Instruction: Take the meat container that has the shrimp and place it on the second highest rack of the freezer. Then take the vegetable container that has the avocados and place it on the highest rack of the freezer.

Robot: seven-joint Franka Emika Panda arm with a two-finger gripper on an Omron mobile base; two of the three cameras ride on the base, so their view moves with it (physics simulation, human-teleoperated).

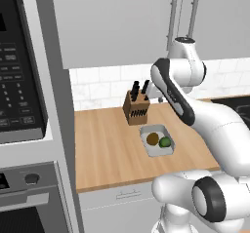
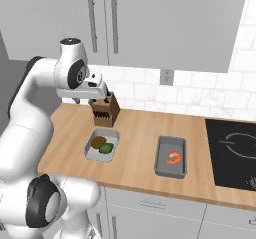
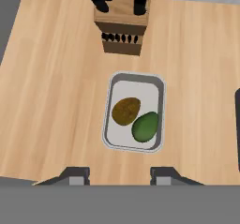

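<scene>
On the wooden counter (image 2: 140, 133) our gripper (image 3: 119, 174) hangs above the avocados' pale tray (image 3: 135, 111), jaws partly apart and empty — yet the dark tray (image 2: 171, 156) with the shrimp (image 2: 173, 157), further right, goes first, so we judge a sideways shift is needed.

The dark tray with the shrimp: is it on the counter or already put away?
On the counter. The dark tray sits flat on the wooden counter, shrimp inside.
</scene>
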